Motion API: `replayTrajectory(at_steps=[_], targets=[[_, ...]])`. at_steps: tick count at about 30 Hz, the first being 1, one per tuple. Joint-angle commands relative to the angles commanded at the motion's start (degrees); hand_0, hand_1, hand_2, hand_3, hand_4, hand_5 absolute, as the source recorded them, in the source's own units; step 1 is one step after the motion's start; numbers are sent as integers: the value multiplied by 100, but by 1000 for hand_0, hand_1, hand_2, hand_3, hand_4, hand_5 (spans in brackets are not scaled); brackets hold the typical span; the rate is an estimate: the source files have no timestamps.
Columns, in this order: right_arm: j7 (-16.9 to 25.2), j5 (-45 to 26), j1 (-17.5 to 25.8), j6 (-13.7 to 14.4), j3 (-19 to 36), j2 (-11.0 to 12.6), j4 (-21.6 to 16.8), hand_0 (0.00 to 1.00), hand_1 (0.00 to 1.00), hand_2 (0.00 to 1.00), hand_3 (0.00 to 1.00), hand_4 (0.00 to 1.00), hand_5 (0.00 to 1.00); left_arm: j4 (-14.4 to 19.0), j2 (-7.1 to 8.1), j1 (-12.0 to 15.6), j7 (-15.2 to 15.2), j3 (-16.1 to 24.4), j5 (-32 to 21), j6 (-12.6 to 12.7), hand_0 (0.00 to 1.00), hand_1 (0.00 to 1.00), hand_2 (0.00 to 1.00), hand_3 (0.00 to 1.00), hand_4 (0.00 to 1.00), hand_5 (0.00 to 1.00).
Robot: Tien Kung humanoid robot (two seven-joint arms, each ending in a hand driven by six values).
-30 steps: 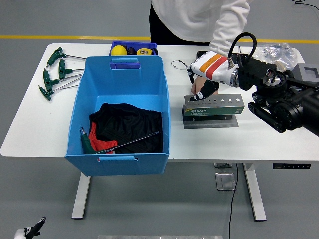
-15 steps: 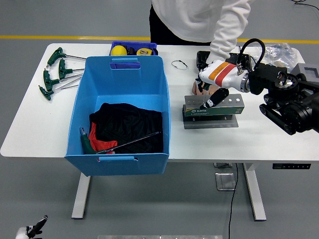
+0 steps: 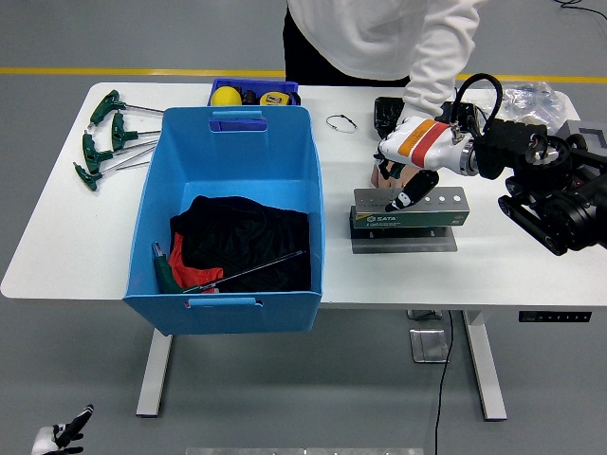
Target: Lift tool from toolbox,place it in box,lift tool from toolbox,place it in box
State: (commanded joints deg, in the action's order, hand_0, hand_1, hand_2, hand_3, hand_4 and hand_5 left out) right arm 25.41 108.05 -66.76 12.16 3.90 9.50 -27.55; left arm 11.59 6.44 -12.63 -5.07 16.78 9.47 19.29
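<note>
Head view shows the blue box [image 3: 228, 213] on the left half of the table [image 3: 57, 256], holding a black cloth [image 3: 242, 232] with a red patch and 1 green-handled tool [image 3: 163, 270], its long thin shaft running up to the right across the cloth. That suggests 1 lift-and-place is already done, though the pictures alone cannot prove how the tool got there.

To the right of the box stands the toolbox [image 3: 408, 210], a grey and green rack with a row of holes along its top. No tool can be seen standing in those holes; if one is there, the hands hide it.

The right hand [image 3: 406, 185] hangs over the rack's left end, fingers curled downward with a black fingertip touching or just above the top plate. Whether it pinches anything cannot be told. Just behind it, a person's hand [image 3: 387, 173] in a white sleeve reaches down to the same end of the rack.

The left hand [image 3: 59, 436] sits at the bottom left corner, below the table, doing nothing.

4 more green T-handle tools [image 3: 106, 142] lie on the table left of the box, untouched.

Judged from this, the task is about halfway: the 2nd lift from the rack is being set up, and the carry to the box and release are still to come.
</note>
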Motion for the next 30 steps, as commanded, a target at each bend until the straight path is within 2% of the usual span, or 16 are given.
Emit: replayTrajectory(at_steps=[8,14,28,29,30], targets=[[-63,609,-74,-331,209,72,24,609,516,575,440,998,602,9,19,-116,-28,-57,-46,16,743,658,731,714,762,706],[-131,767,-46,-556,315,95,47,603,502,566,432,998,600,14,30,-183,-87,-108,-112,60,742,654,729,714,763,708],[-163,1210,5,-1063,596,-28,19,595,471,548,424,998,600,16,40,-232,-109,-99,-82,80,739,652,727,712,763,708],[-163,1228,6,-1081,604,-33,19,544,415,487,396,998,606,16,41,-230,-108,-96,-77,81,736,651,724,711,763,708],[-158,1246,7,-1096,613,-38,14,544,415,487,396,998,606,15,43,-226,-106,-92,-71,83,736,651,724,711,763,708]])
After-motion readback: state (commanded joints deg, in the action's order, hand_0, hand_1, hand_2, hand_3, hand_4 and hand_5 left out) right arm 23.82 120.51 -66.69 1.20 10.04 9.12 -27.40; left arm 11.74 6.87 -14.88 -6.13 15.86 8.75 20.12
